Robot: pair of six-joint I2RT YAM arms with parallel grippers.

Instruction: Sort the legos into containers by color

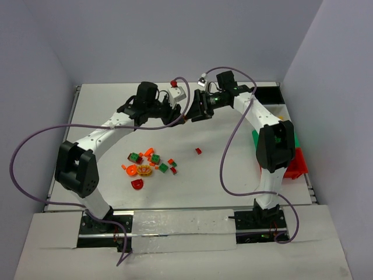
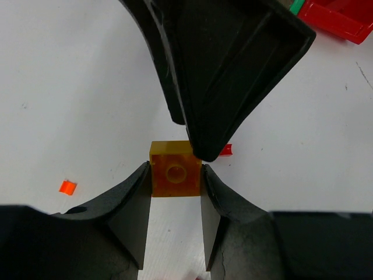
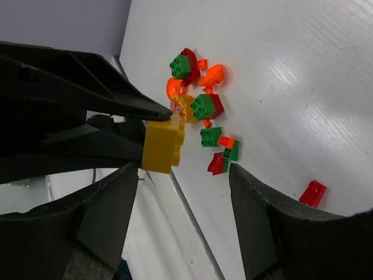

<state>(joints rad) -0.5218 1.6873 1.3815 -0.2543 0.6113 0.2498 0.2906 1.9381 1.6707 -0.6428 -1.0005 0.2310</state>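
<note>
looks like a mid-air handover. left gripper (image 2: 175, 178) is clamped on a yellow brick (image 3: 162, 146), pads on two opposite side faces. That leaves the other faces free for a second grip. The brick is off the table (image 1: 245, 181), up beyond the lego pile (image 1: 148, 165) on the side away from the arm bases

right gripper (image 3: 183, 175) faces it head-on, jaws apart, holding nothing. The brick sits close to one of its fingers, not centred in the gap. In the left wrist view one right fingertip seems to touch the brick's upper corner, but contact can't be confirmed

likely reason for the pass: the containers (image 1: 296, 166) sit well to the right of the lego pile, on the right arm's side, so the right arm is better placed for the drop

the lego pile is green, red and orange bits bunched together, so most of the sorting looks undone. One red brick (image 1: 198, 151) lies alone just right of the pile. What's in the containers can't be made out

risk: closing off-centre could twist the brick out of the left pads
</note>
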